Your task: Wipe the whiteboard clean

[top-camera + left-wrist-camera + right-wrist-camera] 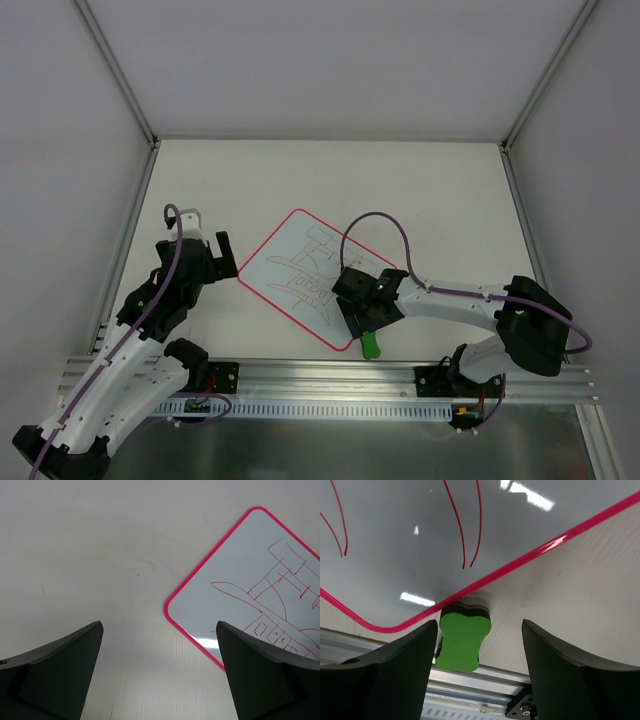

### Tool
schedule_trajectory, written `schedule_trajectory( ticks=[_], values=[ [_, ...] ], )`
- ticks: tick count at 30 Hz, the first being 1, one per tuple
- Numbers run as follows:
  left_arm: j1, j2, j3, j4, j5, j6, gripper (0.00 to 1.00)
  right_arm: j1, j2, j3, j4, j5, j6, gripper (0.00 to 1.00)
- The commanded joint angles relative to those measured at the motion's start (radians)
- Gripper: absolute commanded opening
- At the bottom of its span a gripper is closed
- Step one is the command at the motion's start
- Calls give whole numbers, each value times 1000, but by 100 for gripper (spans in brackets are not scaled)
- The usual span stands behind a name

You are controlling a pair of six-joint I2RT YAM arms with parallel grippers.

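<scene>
Closest in, the right pincer (pixel 479 625) hangs low over the counter (pixel 430 190), its two dark fingers (pixel 395 665) spread apart and gripping nothing. Between them lies a green eraser (pixel 461 640) with a dark felt underside, flat on the counter close beside one finger and with a clear gap to the other. It sits right up against the whiteboard (pixel 300 275) at its near-right edge, and the aluminium rail (pixel 330 380) runs just nearer than that.

The whiteboard lies flat in the middle of the counter, between the two arms, turned so that its corners point like a diamond. The pink border is plain to see and red line scribbles cover much of the white face.

Over on the left, the left pincer (pixel 159 630) hovers above bare counter just beside the board's left corner. Its fingers are wide apart and hold nothing.

A purple cable (pixel 380 225) loops from the right arm out over the board's far-right side.
</scene>
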Motion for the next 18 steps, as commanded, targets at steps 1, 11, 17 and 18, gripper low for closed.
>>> schedule_trajectory(
  ticks=[1,11,17,18],
  values=[
    [15,1,-1,18,4,-4,99,-4,-68,-13,-14,8,137,72],
    [16,54,8,20,32,-2,99,54,-93,-84,63,-13,223,68],
    [17,59,10,18,30,-2,99,63,-82,-87,63,11,246,58],
    [16,56,10,18,26,-2,99,63,-79,-87,63,17,252,54]
  ],
)
